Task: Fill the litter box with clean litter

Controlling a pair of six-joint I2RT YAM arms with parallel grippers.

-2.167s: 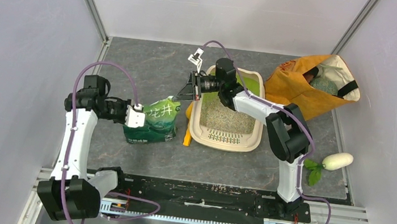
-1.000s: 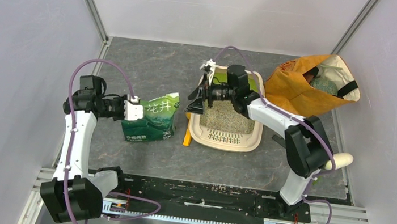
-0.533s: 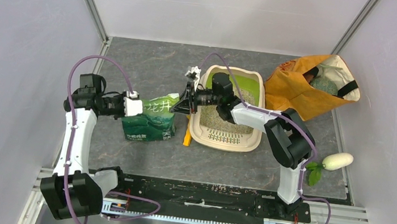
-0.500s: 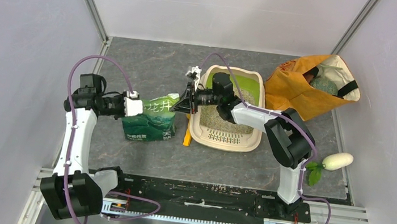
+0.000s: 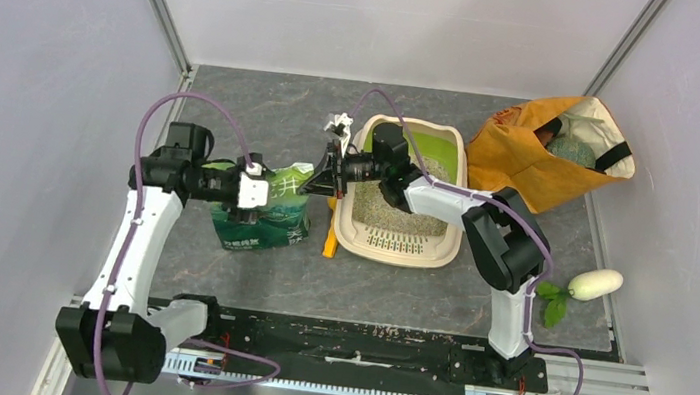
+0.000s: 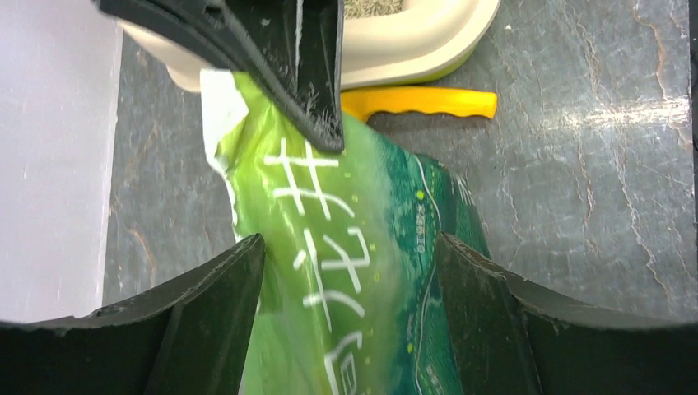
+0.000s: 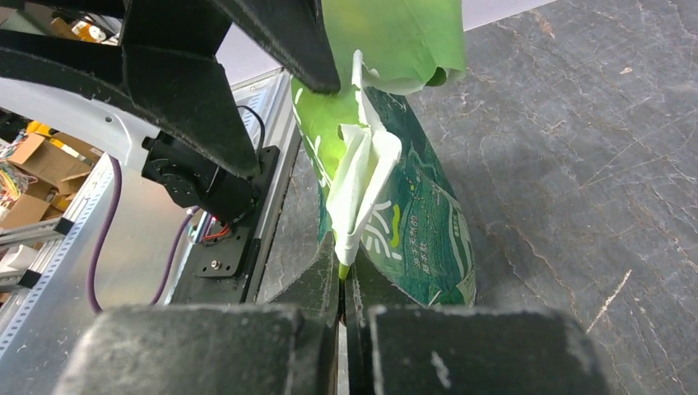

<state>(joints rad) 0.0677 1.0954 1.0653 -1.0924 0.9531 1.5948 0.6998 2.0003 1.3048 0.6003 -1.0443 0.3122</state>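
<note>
1. right gripper (image 5: 321, 177) is clamping fully shut on the top corner of the green bag (image 5: 268, 216). in the right wrist view the folded lip is sitting pinched between the closed pads.
2. left gripper (image 6: 347, 247) is standing wide open, one finger on each side of the bag's body. i'm not seeing it squeeze, so the right arm is carrying the only firm hold.
3. litter box (image 5: 399, 258) is sitting at 3 o'clock of the bag in the top view, just beside it. its long axis is running 12 to 6, with the grate at the 6 end.
4. clean litter (image 5: 387, 209) is covering the middle and the 6 o'clock part of the tray. lime floor is showing bare at the 12 end, so i'm reading the fill as partway.
5. key relation: the bag's long axis is running roughly 8 to 2, with the pinched top end at 2, nearly at the box's 9 o'clock rim. the right gripper is the nearer one to the box. the left one is working from the bag's 9 o'clock side.
6. my read: the next pour is needing the mouth carried toward 3 over that rim, with the left jaws closing on the body first to tip it.
7. risks: the lip pinch is looking thin and may slip under load. the yellow handle (image 5: 329, 244) is lying between bag and box at 6 o'clock of the right gripper.
</note>
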